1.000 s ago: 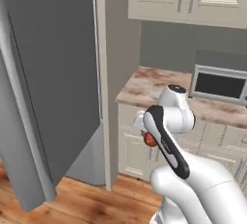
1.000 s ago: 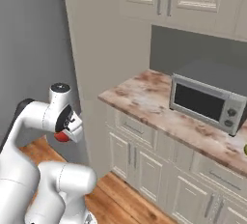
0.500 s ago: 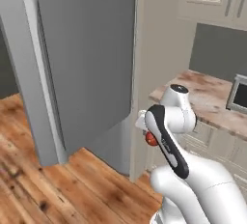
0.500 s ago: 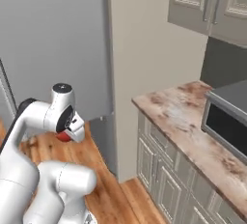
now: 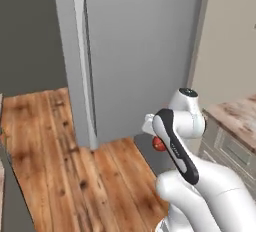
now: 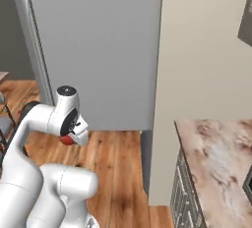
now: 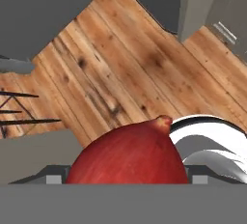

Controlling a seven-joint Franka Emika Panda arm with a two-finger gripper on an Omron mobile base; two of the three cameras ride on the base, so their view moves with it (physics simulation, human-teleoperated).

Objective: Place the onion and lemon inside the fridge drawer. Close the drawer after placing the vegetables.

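Observation:
The onion (image 7: 128,158), a glossy red ball, sits between my gripper's (image 7: 126,177) two dark fingertips, and the gripper is shut on it. The same onion (image 5: 159,144) shows just under the white wrist, held low in front of the arm, above the wooden floor. From the other side the onion (image 6: 66,140) peeks out below the hand (image 6: 74,128). The grey fridge (image 5: 140,51) stands ahead with a flat grey face (image 6: 98,40) toward me. The fridge drawer is hidden. The lemon is out of view.
Wooden floor (image 5: 55,166) spreads before the fridge. A tall beige panel (image 6: 206,50) stands right of the fridge, with a marble counter (image 6: 216,163) and pale cabinets (image 5: 230,148) below it. Thin black bars (image 7: 19,107) show at the left of the hand view.
The whole picture has swung from the counter and microwave to the fridge: the base moved, not the things. The arm keeps its pose and the onion stays in the gripper.

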